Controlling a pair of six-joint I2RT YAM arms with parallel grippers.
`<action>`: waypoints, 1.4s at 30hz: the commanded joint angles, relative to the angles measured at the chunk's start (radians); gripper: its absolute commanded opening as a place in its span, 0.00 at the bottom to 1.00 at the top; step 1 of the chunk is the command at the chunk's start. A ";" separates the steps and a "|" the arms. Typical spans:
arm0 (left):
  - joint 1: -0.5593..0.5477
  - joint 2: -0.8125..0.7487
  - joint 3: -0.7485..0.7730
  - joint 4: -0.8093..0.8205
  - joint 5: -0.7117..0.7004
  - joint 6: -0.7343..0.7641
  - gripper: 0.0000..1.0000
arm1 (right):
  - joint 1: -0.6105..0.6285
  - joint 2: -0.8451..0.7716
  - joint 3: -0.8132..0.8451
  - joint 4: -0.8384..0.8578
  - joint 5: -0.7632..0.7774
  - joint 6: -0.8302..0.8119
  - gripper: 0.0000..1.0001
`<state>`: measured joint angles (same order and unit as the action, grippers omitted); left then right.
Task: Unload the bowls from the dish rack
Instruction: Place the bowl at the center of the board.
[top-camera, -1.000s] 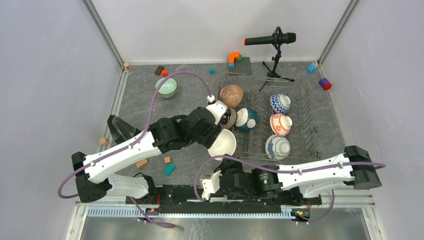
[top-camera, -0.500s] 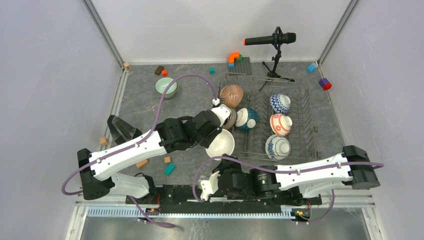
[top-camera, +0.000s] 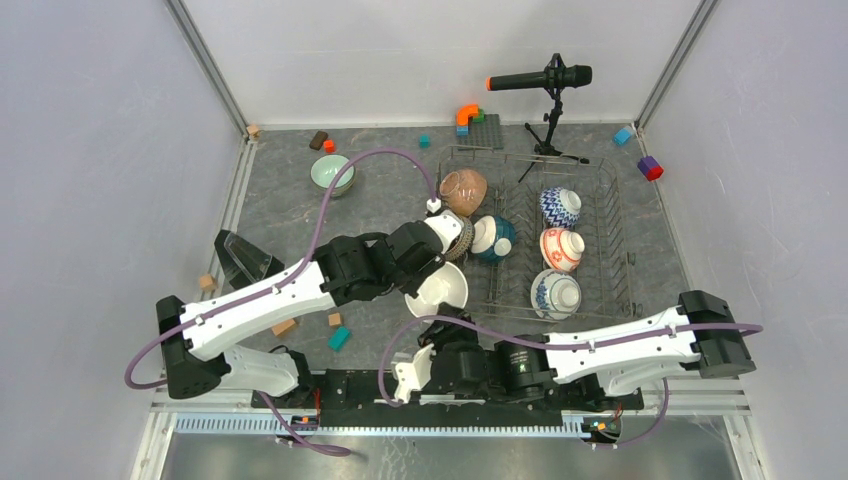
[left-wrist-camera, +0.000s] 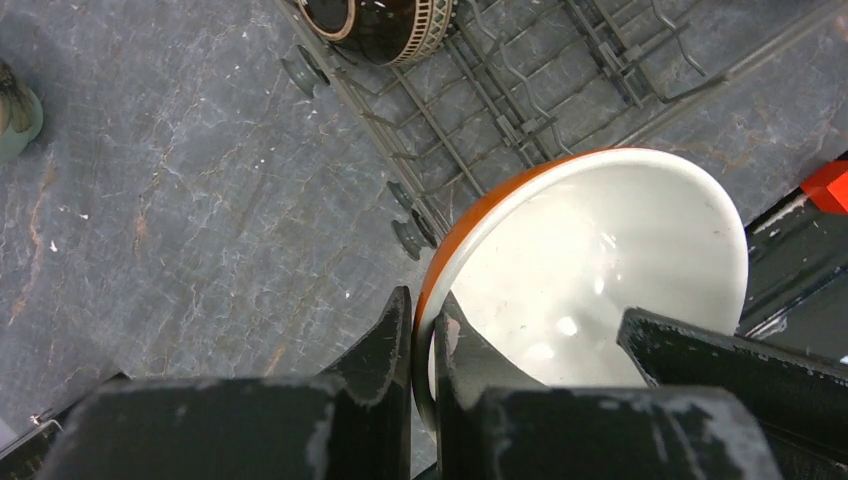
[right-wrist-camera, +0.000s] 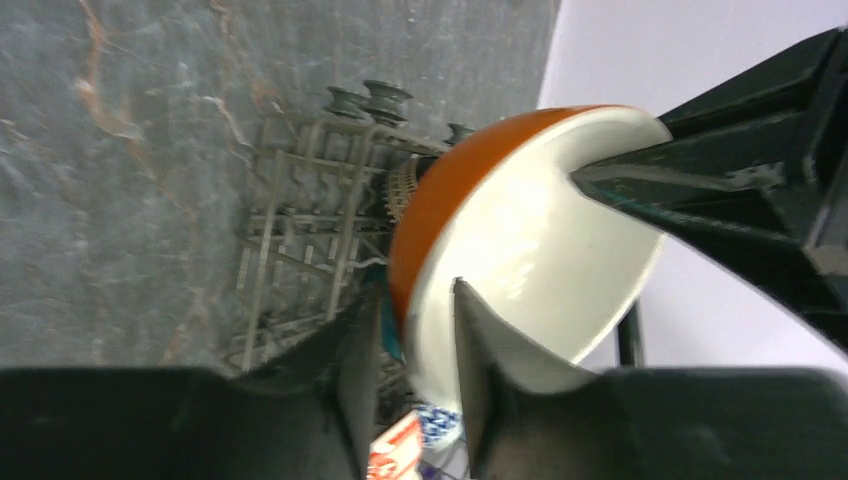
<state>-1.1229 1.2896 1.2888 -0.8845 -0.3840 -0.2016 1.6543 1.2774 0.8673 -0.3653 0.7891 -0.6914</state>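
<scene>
An orange bowl with a white inside hangs tilted off the near left corner of the dish rack, between both arms. My left gripper is shut on its rim, one finger inside and one outside the orange bowl. From below, my right gripper straddles the opposite rim of that bowl, open with a small gap showing. In the rack stand a brown speckled bowl, a dark striped bowl, a teal bowl and three patterned bowls. A pale green bowl sits on the table.
A microphone on a tripod stands behind the rack. A grey studded plate with an orange piece lies at the back. Small toy blocks, such as a teal one, are scattered over the grey table.
My left gripper has closed onto the orange bowl's rim. The right gripper's jaws have loosened around the opposite rim. The bowl has shifted slightly towards the near left.
</scene>
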 joint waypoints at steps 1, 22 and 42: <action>-0.007 -0.010 0.029 0.016 0.034 -0.002 0.02 | -0.001 -0.005 0.060 0.048 0.071 0.036 0.53; 0.278 -0.174 0.028 0.141 -0.018 -0.165 0.02 | 0.021 -0.439 0.026 0.402 -0.166 0.326 0.98; 0.808 -0.254 -0.411 0.322 -0.023 -0.692 0.02 | -0.748 -0.453 -0.218 0.526 -0.519 1.042 0.98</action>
<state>-0.3565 1.0637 0.8989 -0.6632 -0.3614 -0.7143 0.9634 0.8845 0.7143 0.0593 0.3809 0.1905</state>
